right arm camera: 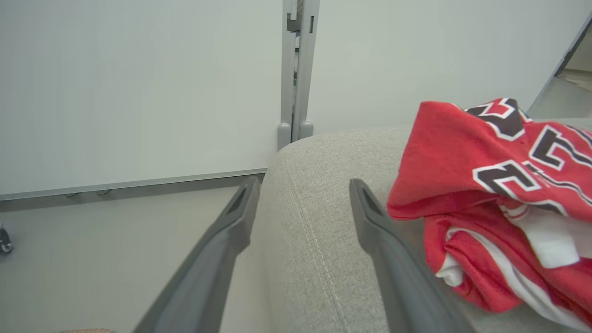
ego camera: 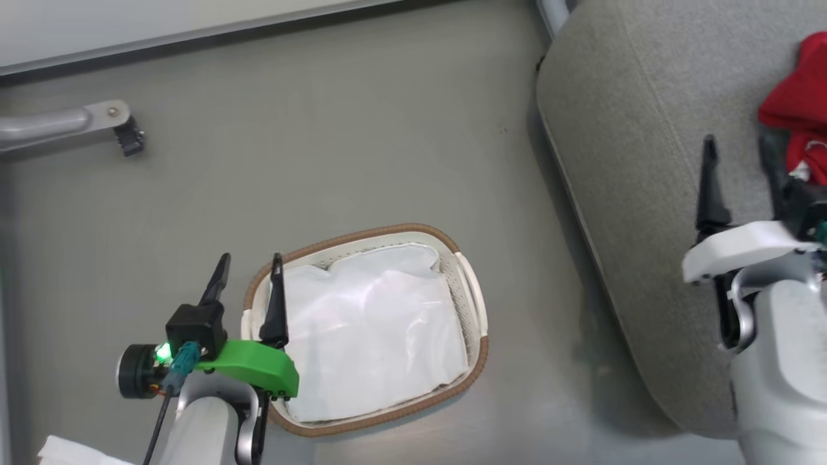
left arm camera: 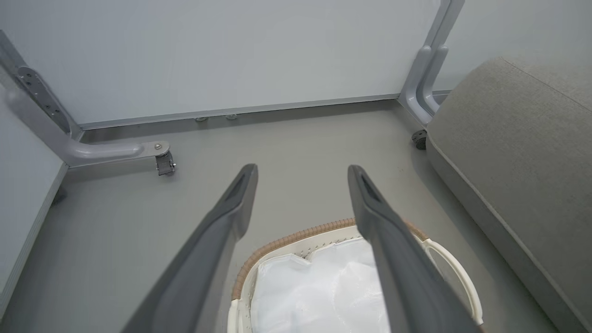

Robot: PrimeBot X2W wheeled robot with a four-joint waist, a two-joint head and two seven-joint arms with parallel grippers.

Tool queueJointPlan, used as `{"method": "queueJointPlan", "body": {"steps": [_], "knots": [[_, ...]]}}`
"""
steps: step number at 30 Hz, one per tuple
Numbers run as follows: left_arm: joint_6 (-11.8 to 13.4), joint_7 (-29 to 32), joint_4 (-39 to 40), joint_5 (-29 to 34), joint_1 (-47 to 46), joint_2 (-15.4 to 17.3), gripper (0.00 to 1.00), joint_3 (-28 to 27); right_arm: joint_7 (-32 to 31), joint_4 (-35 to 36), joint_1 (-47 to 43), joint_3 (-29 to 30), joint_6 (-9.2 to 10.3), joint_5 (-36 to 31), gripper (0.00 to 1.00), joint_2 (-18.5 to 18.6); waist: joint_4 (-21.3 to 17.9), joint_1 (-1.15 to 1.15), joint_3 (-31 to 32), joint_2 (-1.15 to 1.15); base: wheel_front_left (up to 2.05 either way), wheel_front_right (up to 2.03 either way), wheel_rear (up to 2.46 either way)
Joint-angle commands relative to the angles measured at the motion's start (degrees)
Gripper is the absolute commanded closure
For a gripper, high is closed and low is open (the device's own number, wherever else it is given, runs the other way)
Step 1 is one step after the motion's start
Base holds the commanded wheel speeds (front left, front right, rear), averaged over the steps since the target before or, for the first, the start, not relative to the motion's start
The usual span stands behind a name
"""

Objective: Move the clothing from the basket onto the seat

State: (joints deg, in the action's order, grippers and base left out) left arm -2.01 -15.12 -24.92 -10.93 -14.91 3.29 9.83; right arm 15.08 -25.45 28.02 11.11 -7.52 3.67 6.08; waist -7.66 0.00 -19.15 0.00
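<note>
Left gripper [ego camera: 250, 265] hangs wide open and empty over the left rim of the basket [ego camera: 479, 361], whose white liner [ego camera: 368, 336] lies bare with no red on it. Further off, the right gripper [right arm camera: 304, 187] stands spread wide above the seat [right arm camera: 319, 240], holding nothing, with the clothing [right arm camera: 485, 208] heaped on the cushion just beside its finger. The placing step looks finished; the next move calls for lifting that arm clear without snagging fabric, then checking that nothing hides under the liner.
</note>
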Motion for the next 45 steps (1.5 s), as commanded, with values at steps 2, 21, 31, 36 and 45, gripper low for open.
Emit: {"method": "queueJointPlan", "body": {"steps": [2, 21, 31, 36, 45], "knots": [[0.6, 0.0, 1.1, 0.6, 1.8, -0.1, 0.0, -1.7, 0.1, 0.6, -2.0, -1.4, 0.06, 0.7, 0.0, -1.1, 4.0, 0.0, 3.3, 0.0, 0.0, 0.0, 0.0], [1.0, 0.0, 3.5, -0.1, 7.7, -0.3, 0.0, -7.1, 0.1, 0.3, -9.1, -11.2, 0.06, 3.7, 0.0, -3.0, 7.6, 0.0, 9.1, 0.0, 0.0, 0.0, 0.0], [0.6, 0.0, 4.1, -2.7, 11.4, -0.3, 0.0, -6.5, 0.1, 0.9, -13.6, -11.3, 0.06, 4.4, 0.0, -3.0, 7.0, 0.0, 12.3, 0.0, 0.0, 0.0, 0.0], [0.5, 0.0, 2.5, -3.1, 11.0, -0.6, 1.0, -6.2, -0.2, -0.8, -14.0, -11.4, 0.0, 4.2, 1.0, -3.6, 7.1, 0.0, 12.3, 0.0, 0.0, 0.0, 0.0], [-0.2, 2.5, 2.9, -11.7, 10.6, -0.6, 1.0, -7.4, -2.9, -0.1, -15.0, -10.4, 0.0, 13.4, 1.0, -3.6, 7.1, 0.0, 12.7, 0.0, 0.0, 0.0, 0.0]]}}
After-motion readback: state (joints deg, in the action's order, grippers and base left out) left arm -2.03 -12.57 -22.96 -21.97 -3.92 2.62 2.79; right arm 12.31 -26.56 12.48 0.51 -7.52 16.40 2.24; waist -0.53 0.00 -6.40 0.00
